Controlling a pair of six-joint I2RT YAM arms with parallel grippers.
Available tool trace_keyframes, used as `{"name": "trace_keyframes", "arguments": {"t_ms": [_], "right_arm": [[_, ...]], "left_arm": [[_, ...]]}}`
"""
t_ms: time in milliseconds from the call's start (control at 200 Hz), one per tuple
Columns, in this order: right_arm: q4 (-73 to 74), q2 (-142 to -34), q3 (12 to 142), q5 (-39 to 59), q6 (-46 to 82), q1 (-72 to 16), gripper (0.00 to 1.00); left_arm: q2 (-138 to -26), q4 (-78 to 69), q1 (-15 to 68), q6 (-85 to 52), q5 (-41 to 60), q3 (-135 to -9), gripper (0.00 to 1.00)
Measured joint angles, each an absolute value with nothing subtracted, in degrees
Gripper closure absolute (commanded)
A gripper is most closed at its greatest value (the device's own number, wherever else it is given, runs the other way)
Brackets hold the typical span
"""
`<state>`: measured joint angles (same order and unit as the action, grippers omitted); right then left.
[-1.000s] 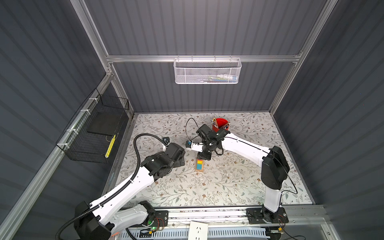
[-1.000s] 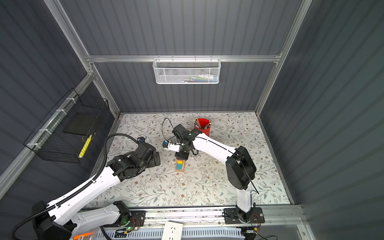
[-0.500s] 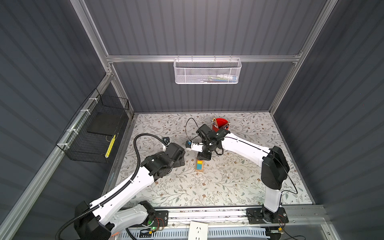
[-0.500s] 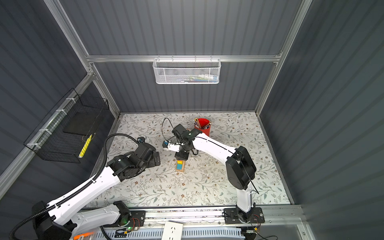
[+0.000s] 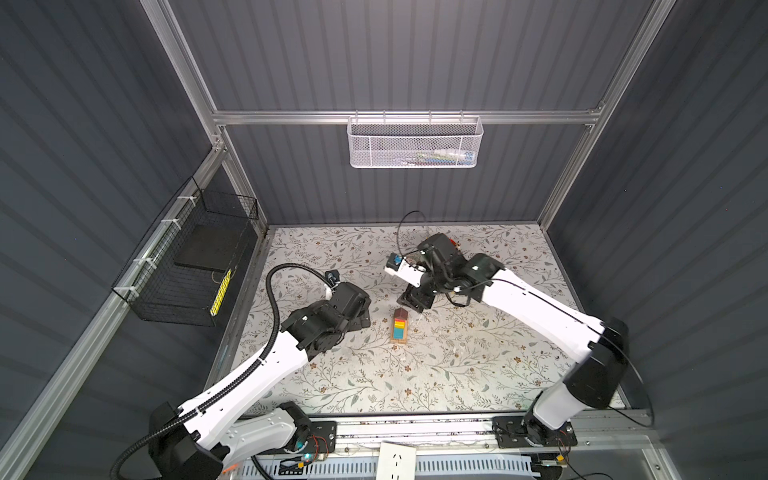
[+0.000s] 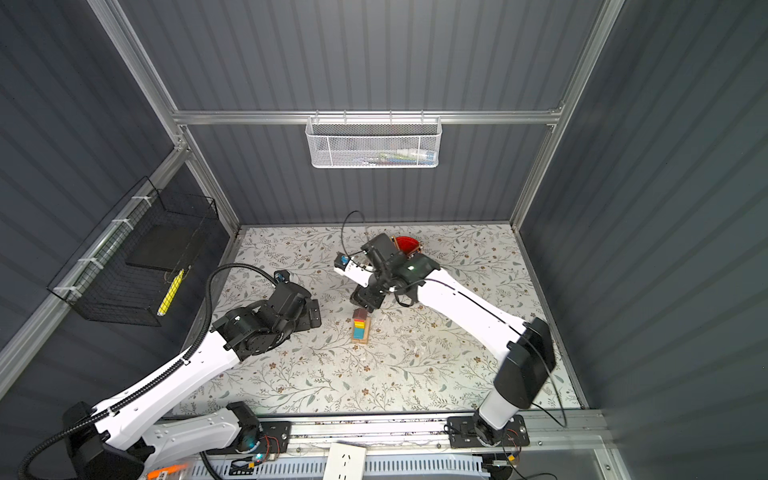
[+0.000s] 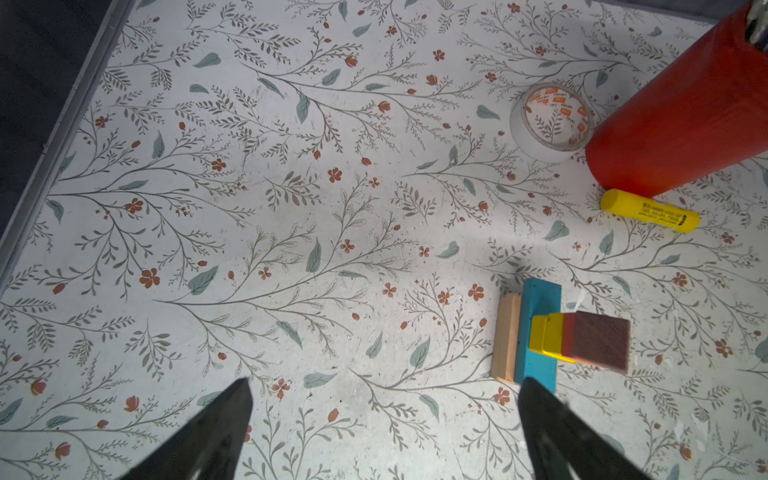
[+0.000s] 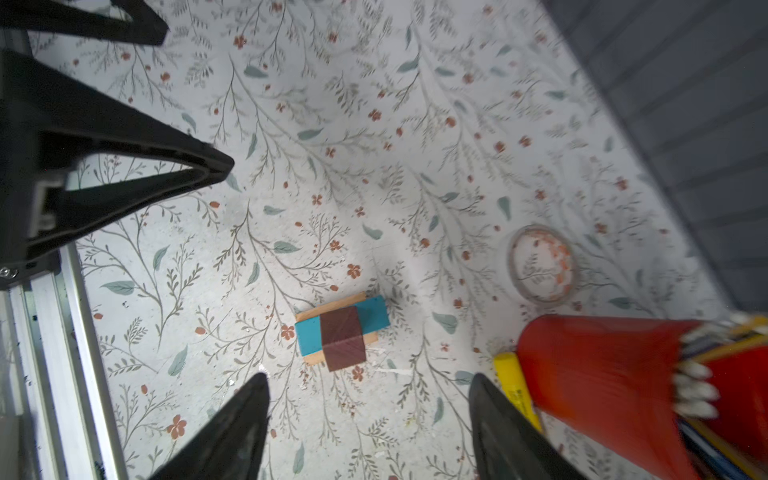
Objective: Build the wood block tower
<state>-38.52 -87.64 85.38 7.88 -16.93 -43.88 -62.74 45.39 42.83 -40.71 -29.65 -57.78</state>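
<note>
Blocks are seen stacked as a wood block tower point(image 5: 400, 328) near the middle of the floral-patterned bench point(image 5: 457, 374), upright and touched by neither arm. In the left wrist view its layers are read from the bench upward: tan wood point(image 7: 507, 336) at the base, the teal bar point(image 7: 536, 332), two yellow cubes point(image 7: 544, 338), the red cube point(image 7: 568, 338) and, on top, the dark brown roof piece point(image 7: 600, 340). How many tan bars lie in the base cannot be told.

The right end effector point(image 8: 368, 378) is held above the tower and slightly behind it in both top views. Its jaws are spread wide and nothing is gripped between them. From its wrist camera the roof piece is seen from above, covering the cubes, with the teal bar projecting on either side.

The left end effector point(image 7: 384, 382) is kept raised beside the tower on the left side of the bench — near it, but with a gap visible in both top views. Its jaws are fully spread and empty.

Behind the tower, well apart from it, a red cup of pencils point(image 7: 681, 116) is stood on the bench. A yellow tube point(image 7: 650, 211) is laid at its foot, and a tape roll point(image 7: 552, 122) lies flat just beside it.
</note>
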Motion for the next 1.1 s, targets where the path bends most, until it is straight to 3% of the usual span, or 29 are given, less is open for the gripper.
{"name": "trace_keyframes", "arguments": {"t_ms": [145, 285, 455, 630, 836, 1101], "right_arm": [[-33.91, -73.12, 74.46, 2.7, -5.1, -38.37, 0.01], [-31.31, -59.86, 62.17, -7.07, 5.52, -27.73, 0.01], [-23.66, -52.29, 46.96, -17.26, 13.89, -8.97, 0.01], [-6.5, -59.29, 33.82, -23.33, 15.27, 4.32, 0.01], [18.48, -69.36, 21.02, -18.65, 12.29, 7.31, 0.01], [52.12, -82.76, 15.09, -6.79, 7.25, 4.32, 0.01]], "left_arm": [[-62.74, 43.86, 41.34, -40.66, -31.77, -58.04, 0.0], [-62.92, 38.26, 37.65, -39.9, -35.05, -56.93, 0.0], [-67.42, 23.31, 22.28, -34.57, -38.24, -49.87, 0.0], [-79.5, 2.85, 7.46, -24.91, -38.87, -39.42, 0.0], [-88.33, -30.98, 7.09, -11.66, -35.42, -22.79, 0.0], [-97.89, -53.19, 7.07, -3.46, -26.35, -21.78, 0.0]]}}
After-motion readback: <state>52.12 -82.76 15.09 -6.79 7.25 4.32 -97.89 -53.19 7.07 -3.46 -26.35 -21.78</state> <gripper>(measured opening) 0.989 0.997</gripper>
